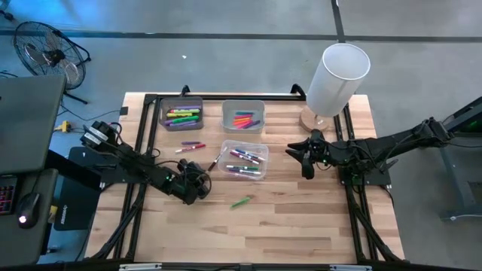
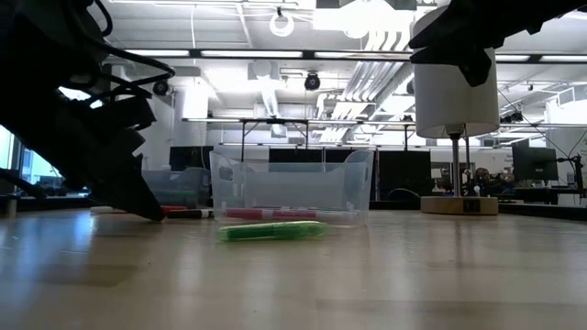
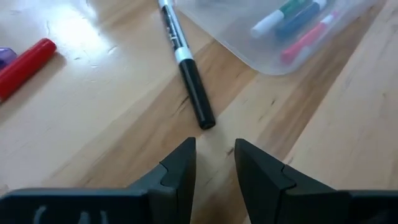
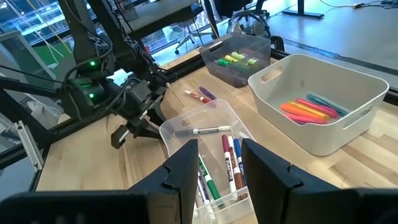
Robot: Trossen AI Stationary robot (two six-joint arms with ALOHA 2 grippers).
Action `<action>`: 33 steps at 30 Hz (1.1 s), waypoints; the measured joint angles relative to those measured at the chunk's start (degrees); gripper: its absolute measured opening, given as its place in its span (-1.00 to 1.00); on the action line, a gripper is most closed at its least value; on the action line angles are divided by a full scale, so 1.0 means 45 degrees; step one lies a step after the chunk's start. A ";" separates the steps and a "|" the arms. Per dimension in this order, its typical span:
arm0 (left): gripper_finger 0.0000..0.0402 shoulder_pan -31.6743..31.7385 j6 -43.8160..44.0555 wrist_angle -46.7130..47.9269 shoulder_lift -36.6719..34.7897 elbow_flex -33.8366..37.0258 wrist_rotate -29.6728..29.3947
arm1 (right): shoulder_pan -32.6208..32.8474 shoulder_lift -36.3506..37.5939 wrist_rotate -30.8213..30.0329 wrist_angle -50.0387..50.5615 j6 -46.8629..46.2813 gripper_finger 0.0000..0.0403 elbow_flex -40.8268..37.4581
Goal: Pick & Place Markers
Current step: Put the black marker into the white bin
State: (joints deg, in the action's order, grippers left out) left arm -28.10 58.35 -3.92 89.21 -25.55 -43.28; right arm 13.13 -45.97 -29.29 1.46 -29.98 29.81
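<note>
A white-barrelled marker with a black cap (image 3: 186, 68) lies flat on the table just ahead of my left gripper (image 3: 214, 155), which is open by a narrow gap, low over the wood and empty. In the high view this marker (image 1: 216, 160) lies beside the clear bin (image 1: 245, 158), which holds several markers. A red marker (image 3: 25, 65) and a purple one lie loose nearby, and a green marker (image 1: 241, 202) lies toward the near edge. My right gripper (image 4: 219, 158) is open and empty, raised at the clear bin's right (image 1: 297, 158).
A grey bin (image 1: 182, 114) with yellow, green and purple markers and a white bin (image 1: 243, 117) with orange and pink ones stand at the far side. A white lamp (image 1: 339, 75) on a wooden base stands at the far right. Bare wood lies along the near edge.
</note>
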 joint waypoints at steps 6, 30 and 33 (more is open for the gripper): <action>-0.46 0.0005 -0.0040 0.0118 0.0000 -0.0011 0.0201 | 0.0000 -0.0050 0.0041 0.0009 0.0000 -0.44 0.0002; -0.32 0.0000 0.0524 0.0249 0.0223 -0.0046 0.0468 | 0.0000 -0.0054 0.0138 0.0038 0.0038 -0.44 0.0002; -0.12 -0.0005 0.0368 0.0221 0.0240 -0.0046 0.0299 | 0.0000 -0.0054 0.0138 0.0168 0.0046 -0.44 0.0002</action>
State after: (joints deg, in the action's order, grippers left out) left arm -28.12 60.01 -2.93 90.29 -25.76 -41.94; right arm 13.13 -46.22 -28.67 2.21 -29.77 29.82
